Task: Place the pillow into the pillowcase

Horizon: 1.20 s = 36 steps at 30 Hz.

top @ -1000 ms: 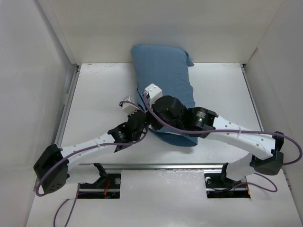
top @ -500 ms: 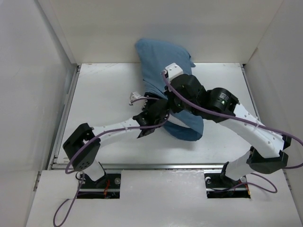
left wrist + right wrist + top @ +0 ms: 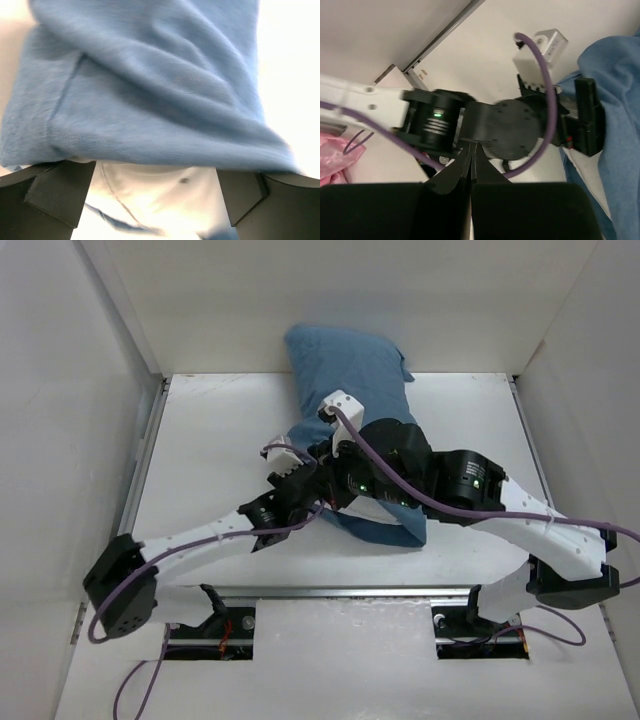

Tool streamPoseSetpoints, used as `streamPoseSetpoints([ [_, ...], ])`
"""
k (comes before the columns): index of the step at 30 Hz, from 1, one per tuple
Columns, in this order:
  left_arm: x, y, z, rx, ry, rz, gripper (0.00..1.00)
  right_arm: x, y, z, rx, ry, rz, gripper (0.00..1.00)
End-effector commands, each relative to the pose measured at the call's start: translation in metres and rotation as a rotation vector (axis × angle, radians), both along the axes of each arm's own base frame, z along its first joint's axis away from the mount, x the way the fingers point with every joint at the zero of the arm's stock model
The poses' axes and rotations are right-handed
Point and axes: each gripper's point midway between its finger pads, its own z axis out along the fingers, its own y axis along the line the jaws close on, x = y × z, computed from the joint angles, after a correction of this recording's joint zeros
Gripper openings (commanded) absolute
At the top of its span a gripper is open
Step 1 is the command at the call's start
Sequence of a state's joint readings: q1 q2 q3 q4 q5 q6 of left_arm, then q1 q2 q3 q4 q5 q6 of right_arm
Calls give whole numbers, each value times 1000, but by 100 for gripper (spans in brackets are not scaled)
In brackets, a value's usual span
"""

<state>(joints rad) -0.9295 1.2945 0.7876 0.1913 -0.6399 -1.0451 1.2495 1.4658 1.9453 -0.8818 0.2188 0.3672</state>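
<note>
Both arms were extended forward and inward, the left arm [image 3: 200, 540] kept low and the right arm [image 3: 520, 515] arched above its wrist. The left gripper [image 3: 150, 187] was spread wide; the right gripper [image 3: 471, 157] was pressed closed.

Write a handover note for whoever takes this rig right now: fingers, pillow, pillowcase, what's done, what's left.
Left gripper: open, fingers spread wide at the pillowcase's hem.
Right gripper: shut, nothing visible between its fingers, close beside the left wrist.
Things: the pillowcase lies on the table, its far end at the back wall. The pillow is inside it. Only a white strip shows below the hem in the left wrist view, and one shows from the top too.
Done: pillow almost fully in.
Left: probably draw the hem over the exposed strip, then let go.
</note>
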Motion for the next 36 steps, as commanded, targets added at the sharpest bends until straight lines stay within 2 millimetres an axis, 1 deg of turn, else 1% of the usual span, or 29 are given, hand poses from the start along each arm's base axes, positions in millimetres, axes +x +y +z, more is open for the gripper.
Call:
streamPoseSetpoints([
  [1, -31, 6, 7, 71, 16, -171, 100, 15, 0, 9, 53, -36, -90, 0],
  [3, -49, 18, -8, 84, 67, -191, 100, 24, -4, 4, 37, -42, -127, 0],
  [4, -57, 29, 0, 61, 63, -185, 100, 31, -5, -1, 31, -40, -142, 0],
  [5, -74, 39, -23, 103, 127, -212, 100, 35, -4, -3, 32, -41, -151, 3],
  [6, -81, 48, -29, 103, 149, -203, 100, 41, -7, -9, 20, -33, -163, 12],
  [8, -100, 69, -35, 54, 201, -175, 98, 50, -5, -28, -12, -15, -184, 13],
  [9, -115, 84, -45, 22, 251, -145, 97, 57, -4, -40, -35, -7, -199, 18],
  [10, -117, 86, -51, 32, 260, -144, 97, 57, -4, -45, -46, -3, -199, 20],
  [11, -122, 93, -46, -34, 262, -119, 95, 58, -2, -54, -66, 3, -199, 20],
  [12, -132, 106, -62, -9, 314, -94, 95, 59, -1, -58, -76, -2, -195, 22],
  [13, -136, 111, -65, -17, 324, -84, 95, 54, 4, -65, -83, 7, -151, 26],
  [14, -138, 114, -64, -29, 326, -78, 92, 53, 3, -87, -126, 22, -150, 30],
  [15, -141, 122, -66, -36, 339, -48, 92, 53, 1, -92, -127, 14, -146, 36],
  [16, -141, 127, -67, -30, 337, -27, 92, 52, -1, -103, -151, 13, -141, 42],
  [17, -142, 131, -66, -23, 342, -11, 92, 51, -8, -131, -208, 28, -149, 52],
  [18, -145, 139, -69, 11, 357, 3, 92, 48, -15, -135, -210, 29, -149, 55],
  [19, -142, 145, -61, -8, 347, 49, 91, 44, -13, -141, -195, 37, -126, 60],
  [20, -142, 149, -62, 1, 355, 76, 89, 36, -12, -148, -187, 56, -87, 69],
  [21, -142, 154, -61, -8, 359, 105, 86, 29, -16, -173, -226, 76, -52, 70],
  [22, -143, 160, -65, 11, 383, 144, 83, 27, -12, -177, -200, 76, -35, 70],
  [23, -139, 161, -61, -1, 369, 168, 82, 24, -11, -186, -204, 87, -19, 70],
  [24, -137, 157, -59, 9, 357, 151, 82, 16, -11, -203, -224, 105, 8, 75],
  [25, -129, 151, -53, -4, 334, 159, 82, 13, -8, -211, -237, 110, 17, 76],
  [27, -120, 147, -46, 18, 294, 154, 83, 8, -1, -217, -261, 78, -3, 76],
  [30, -114, 143, -53, 88, 310, 165, 83, -1, 8, -233, -295, 83, -1, 75],
  [32, -115, 151, -60, 119, 354, 235, 72, -5, 19, -236, -265, 87, -20, 71],
  [34, -114, 159, -63, 128, 366, 288, 66, -9, 29, -243, -224, 95, -18, 69],
  [35, -112, 159, -58, 113, 357, 303, 64, -12, 26, -261, -226, 111, -17, 69],
  [36, -110, 159, -56, 108, 344, 309, 64, -13, 46, -255, -116, 87, 5, 70],
])
